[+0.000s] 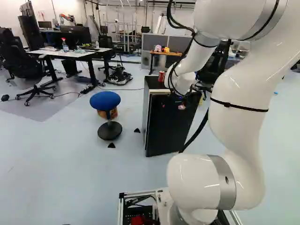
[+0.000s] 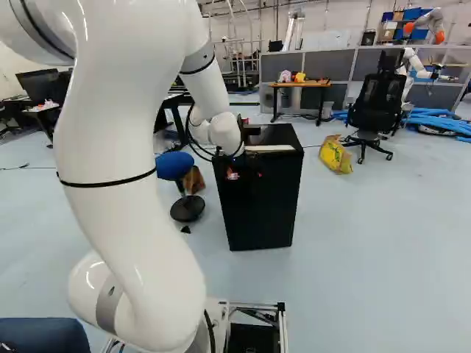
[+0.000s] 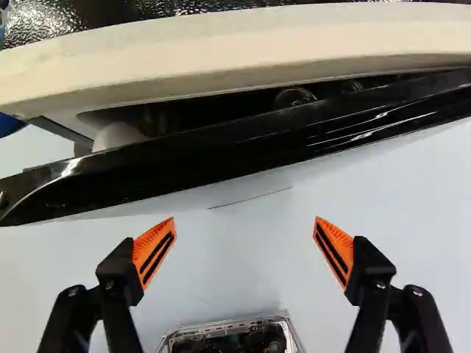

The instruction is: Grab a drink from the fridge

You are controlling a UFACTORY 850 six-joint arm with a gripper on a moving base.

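Note:
A black fridge (image 1: pixel 171 124) stands ahead of the base, with a red can (image 1: pixel 161 76) on its top. My gripper (image 2: pixel 234 163) is at the upper front of the fridge (image 2: pixel 259 206), partly hidden by the arm. In the wrist view the gripper (image 3: pixel 244 243) stands open, nothing between its orange pads. Beyond the fingertips runs the glossy black fridge door (image 3: pixel 191 160), apart from the pale body rim (image 3: pixel 243 53). The door is ajar by a narrow gap, where a round clear thing (image 3: pixel 294 96) shows; I cannot tell what it is.
A blue stool (image 1: pixel 105 101) stands beside the fridge, left of it in the left base view. A yellow bag (image 2: pixel 335 154) and a black office chair (image 2: pixel 374 110) are farther right in the right base view. Another robot (image 2: pixel 409 62) stands behind them.

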